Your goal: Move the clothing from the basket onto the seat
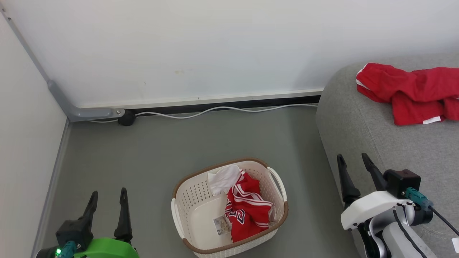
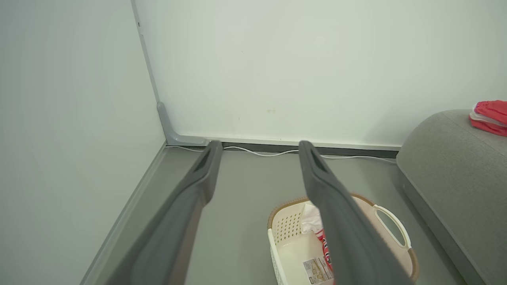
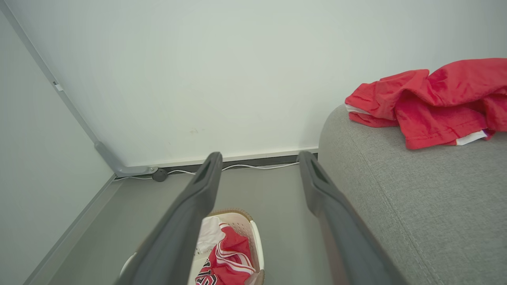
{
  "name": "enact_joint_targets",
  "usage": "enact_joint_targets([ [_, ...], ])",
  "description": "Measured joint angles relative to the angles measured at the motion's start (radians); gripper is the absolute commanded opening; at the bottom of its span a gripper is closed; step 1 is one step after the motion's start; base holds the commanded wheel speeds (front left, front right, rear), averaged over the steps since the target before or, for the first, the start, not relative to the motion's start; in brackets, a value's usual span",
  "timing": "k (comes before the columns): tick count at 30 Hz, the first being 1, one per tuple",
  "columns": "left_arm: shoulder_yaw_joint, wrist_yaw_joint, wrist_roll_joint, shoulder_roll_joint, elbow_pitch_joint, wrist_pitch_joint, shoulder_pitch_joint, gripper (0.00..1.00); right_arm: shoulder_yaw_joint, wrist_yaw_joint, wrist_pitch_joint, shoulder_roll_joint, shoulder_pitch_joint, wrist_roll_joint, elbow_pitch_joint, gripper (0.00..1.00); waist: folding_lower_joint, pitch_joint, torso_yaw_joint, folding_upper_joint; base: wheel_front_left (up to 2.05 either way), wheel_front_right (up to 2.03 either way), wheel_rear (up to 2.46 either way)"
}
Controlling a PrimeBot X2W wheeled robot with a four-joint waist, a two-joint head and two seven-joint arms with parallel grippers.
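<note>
The cream basket point(image 1: 190, 206) with its brown rim stands on the floor in the head view's lower middle. In it lies a crumpled red jersey point(image 1: 247, 211) with striped edging and navy lettering, beside a white cloth. A second red garment point(image 1: 408, 91) with white trim lies spread on the grey sofa point(image 1: 376, 136) at the right. My left gripper point(image 1: 108, 195) is open at the lower left, well left of the basket. My right gripper point(image 1: 353, 159) is open at the lower right, beside the sofa's rounded edge. Nothing is between either pair of fingers.
The white wall meets the grey floor point(image 1: 161, 150) behind the basket, with a white cable point(image 1: 222, 109) running along the skirting. A grey conduit point(image 1: 89, 113) and a side wall close off the corner at the left. A paper label point(image 1: 222, 225) lies in the basket.
</note>
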Motion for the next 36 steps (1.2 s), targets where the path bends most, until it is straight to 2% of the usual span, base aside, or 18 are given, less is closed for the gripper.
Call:
enact_joint_targets([
  [22, -0.007, -0.022, 0.022, -0.013, -0.016, 0.0, 0.005, 1.0, -0.02, -0.007, 0.0, -0.008, 0.001, -0.007, -0.067, 1.0, 0.0, 0.068, -0.005, 0.0, 0.0, 0.0, 0.0],
  [27, -0.041, -0.036, 0.035, -0.013, -0.009, 0.0, -0.015, 1.0, -0.027, -0.008, 0.0, -0.015, -0.032, -0.013, -0.095, 1.0, 0.0, 0.118, -0.012, 0.0, 0.0, 0.0, 0.0],
  [36, -0.129, -0.074, 0.083, -0.034, 0.029, 0.02, -0.154, 1.0, -0.054, -0.009, 0.0, -0.035, -0.138, -0.027, -0.134, 1.0, 0.0, 0.232, -0.03, 0.0, 0.0, 0.0, 0.0],
])
